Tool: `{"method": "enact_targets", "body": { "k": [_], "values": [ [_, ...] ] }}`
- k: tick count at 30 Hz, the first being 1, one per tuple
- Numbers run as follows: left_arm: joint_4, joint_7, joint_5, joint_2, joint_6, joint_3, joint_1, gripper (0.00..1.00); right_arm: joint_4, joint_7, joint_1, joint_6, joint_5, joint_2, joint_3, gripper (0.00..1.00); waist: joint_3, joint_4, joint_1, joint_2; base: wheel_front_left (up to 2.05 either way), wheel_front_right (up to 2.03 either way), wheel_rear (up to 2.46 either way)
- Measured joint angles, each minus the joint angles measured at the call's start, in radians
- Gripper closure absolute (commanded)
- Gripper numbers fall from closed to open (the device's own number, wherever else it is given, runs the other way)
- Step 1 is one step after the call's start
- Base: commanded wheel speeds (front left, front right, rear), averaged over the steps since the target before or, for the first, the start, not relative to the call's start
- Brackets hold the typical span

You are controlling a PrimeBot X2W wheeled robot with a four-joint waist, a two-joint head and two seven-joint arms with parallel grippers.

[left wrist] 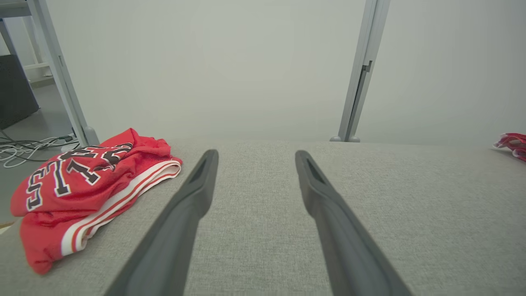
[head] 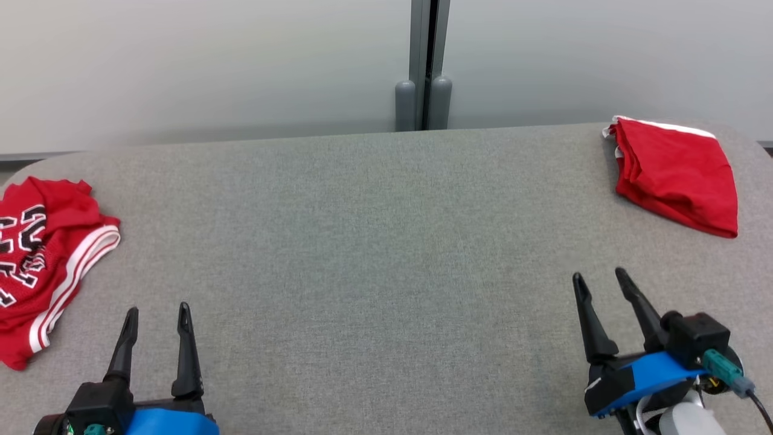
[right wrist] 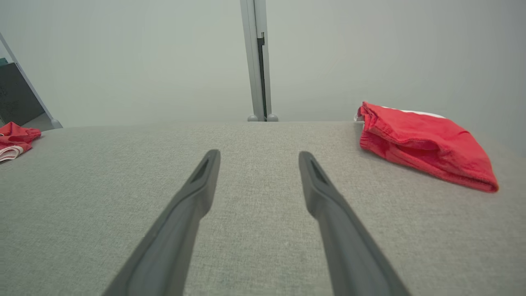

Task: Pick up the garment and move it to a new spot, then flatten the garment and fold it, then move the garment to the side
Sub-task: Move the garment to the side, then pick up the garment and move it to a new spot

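Progress stood at the very start for the jersey [head: 42, 260], as far as could be judged. It lay bunched on the grey table [head: 386, 241] far to the left of the post [head: 424, 90], lettering up and striped hem curled, neither flattened nor folded. Far to the right of the post, a plain red garment [head: 676, 175] sat folded into a compact stack. It looked like a piece already folded and set aside, though the pictures could not say whether it belonged to this task.

The left gripper [head: 157, 309] hovered well to the near side of the post and to its left, close beside the jersey but not touching it, fingers apart and empty. The right gripper [head: 599, 275] hung to the post's right, also on the near side, short of the red garment, fingers likewise spread with nothing between them.

By that reading everything was left to do: seize the jersey, carry it to the bare stretch straight out from the post, spread it, fold it and shift it aside.
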Motion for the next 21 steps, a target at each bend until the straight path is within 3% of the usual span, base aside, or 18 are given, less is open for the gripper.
{"method": "enact_targets", "body": {
  "k": [12,21],
  "values": [
    [0.053,0.000,-0.007,-0.004,-0.002,0.005,0.037,0.00,-0.060,0.000,0.142,0.000,-0.040,0.065,-0.081,0.00,-0.073,0.008,0.0000,0.0000,0.00,0.00,0.00],
    [0.059,0.000,-0.007,-0.005,-0.003,0.007,0.040,0.00,-0.060,0.000,0.157,0.000,-0.048,0.076,-0.091,0.00,-0.082,0.009,0.0001,0.0002,0.00,0.00,0.00]
  ]
}}
